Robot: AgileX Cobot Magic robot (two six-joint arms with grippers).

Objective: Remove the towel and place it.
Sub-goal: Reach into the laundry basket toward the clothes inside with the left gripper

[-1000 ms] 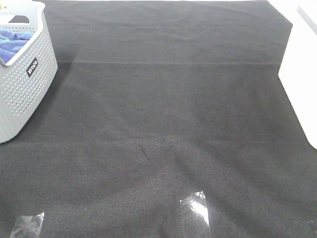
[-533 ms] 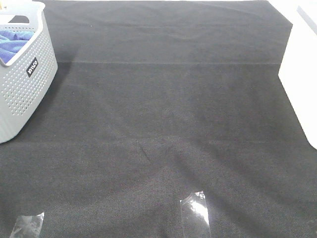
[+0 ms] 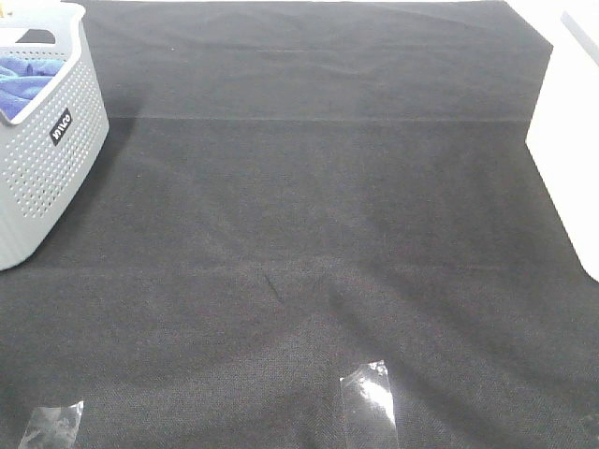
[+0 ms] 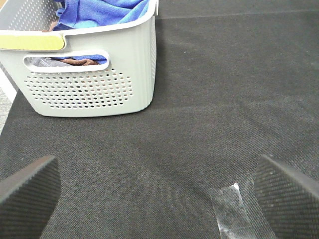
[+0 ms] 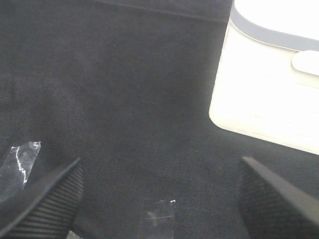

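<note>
The blue towel [image 3: 26, 82] lies bunched inside a grey perforated basket [image 3: 47, 178] at the far left of the black cloth. In the left wrist view the towel [image 4: 107, 10] fills the basket [image 4: 89, 84], with a brown cloth under it at the handle slot. My left gripper [image 4: 157, 191] is open, well short of the basket, with nothing between its fingers [image 4: 27, 191]. Over bare black cloth my right gripper [image 5: 159, 196] is open and empty too. Neither arm shows in the high view.
A white box [image 3: 569, 159] stands at the right edge, also seen as the white box [image 5: 269, 84] in the right wrist view. Strips of clear tape [image 3: 367, 400] stick to the black table cloth [image 3: 318, 215] near the front.
</note>
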